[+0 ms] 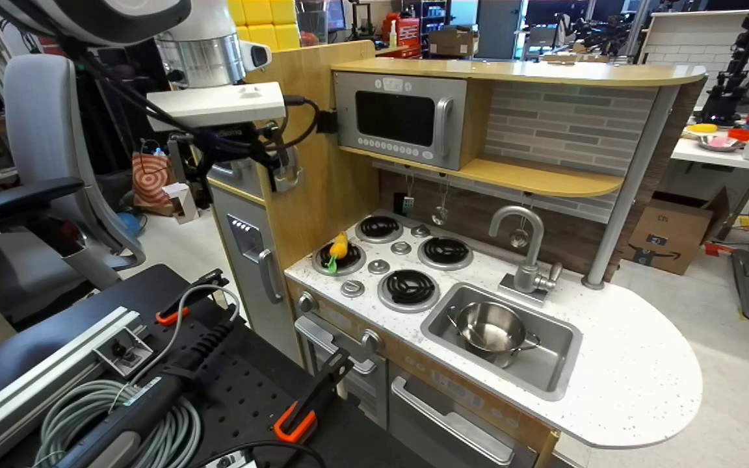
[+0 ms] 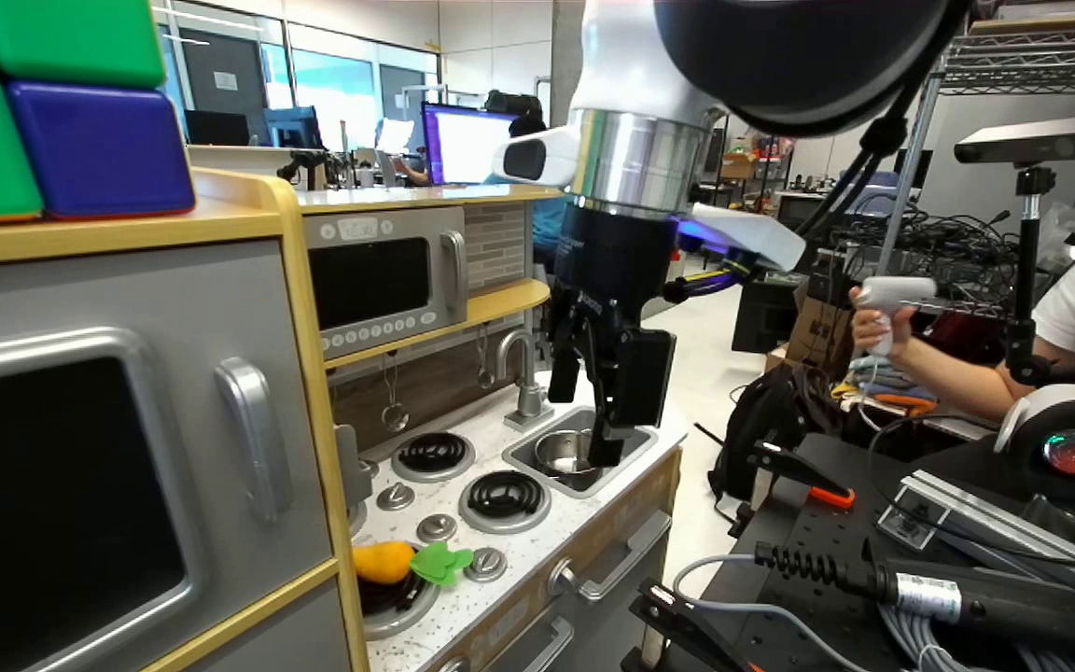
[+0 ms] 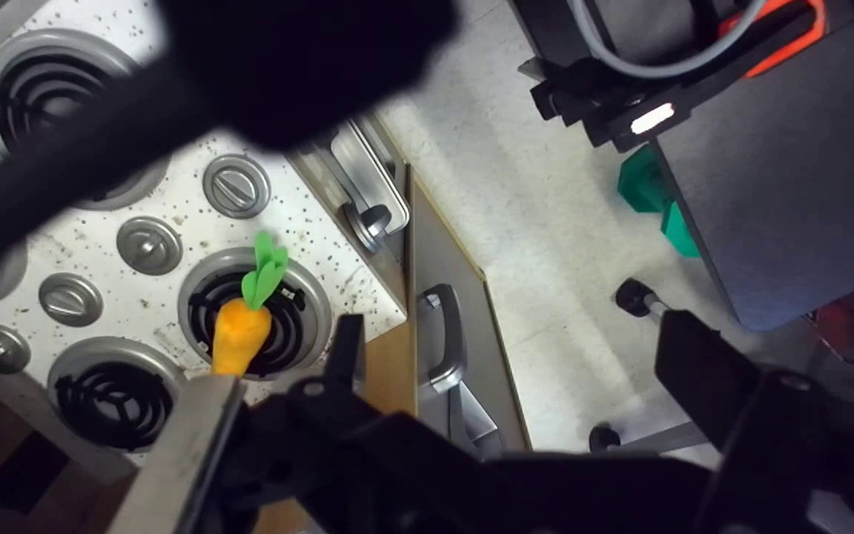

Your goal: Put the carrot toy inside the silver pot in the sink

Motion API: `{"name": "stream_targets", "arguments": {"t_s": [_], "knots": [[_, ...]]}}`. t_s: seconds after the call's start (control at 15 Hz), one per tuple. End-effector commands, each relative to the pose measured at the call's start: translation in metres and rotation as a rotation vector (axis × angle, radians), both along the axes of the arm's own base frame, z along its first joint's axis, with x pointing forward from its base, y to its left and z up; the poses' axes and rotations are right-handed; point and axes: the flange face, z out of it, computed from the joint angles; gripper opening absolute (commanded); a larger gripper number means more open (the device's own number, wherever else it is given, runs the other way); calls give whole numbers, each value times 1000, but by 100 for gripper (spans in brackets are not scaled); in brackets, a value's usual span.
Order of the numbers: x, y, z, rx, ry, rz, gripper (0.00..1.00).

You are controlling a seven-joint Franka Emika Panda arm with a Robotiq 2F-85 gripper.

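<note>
Wrist view finds the black two-fingered gripper [image 3: 514, 334] released, its dark, flat-sided fingers [image 3: 694, 371] spread wide apart. Seen through the gap between them are a flat grey toy-kitchen door [image 3: 482, 334] with a curved handle [image 3: 451, 334] and a stretch of pale floor [image 3: 568, 259]. Past one finger, well apart from the gripper and lower, the orange carrot toy [image 3: 242, 330] with bright green leaves [image 3: 266, 276] lies on its side across a silver-rimmed round black coil burner [image 3: 290, 334] (the toy's narrow end is hidden behind a pale bar [image 3: 182, 460] that I can't identify). Past the opposite finger spreads a smooth black tabletop [image 3: 798, 208].

In both exterior views the gripper hangs higher than the white speckled countertop [image 1: 634, 364], with the carrot toy below it. The shiny silver two-handled metal pot [image 1: 493, 330] stands mouth up in the grey rectangular sink [image 1: 543, 370], farther from the gripper than the carrot toy is, past the other coil burners [image 1: 409, 286]. In an exterior view the gripper's lower end lines up in front of the pot's edge, though the two are well apart. A grey gooseneck faucet [image 1: 534, 244] rises just beside the sink, well apart from the gripper.
</note>
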Motion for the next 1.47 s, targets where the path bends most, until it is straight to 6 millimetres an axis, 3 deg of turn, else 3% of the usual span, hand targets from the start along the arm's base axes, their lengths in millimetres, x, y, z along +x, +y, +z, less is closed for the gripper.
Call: {"name": "stream_targets", "arguments": {"t_s": [0.0,0.2,0.33,0.8,0.93,1.4], "knots": [[5,-7,1,-3,13,0,100],[9,-14,0,-6,21,-2,100],[15,-13,-20,-21,17,-42,100],[49,-31,-119,-15,-44,-203,100],[70,-23,-142,20,-105,-223,100],[129,10,-191,42,-190,-246,100]]}}
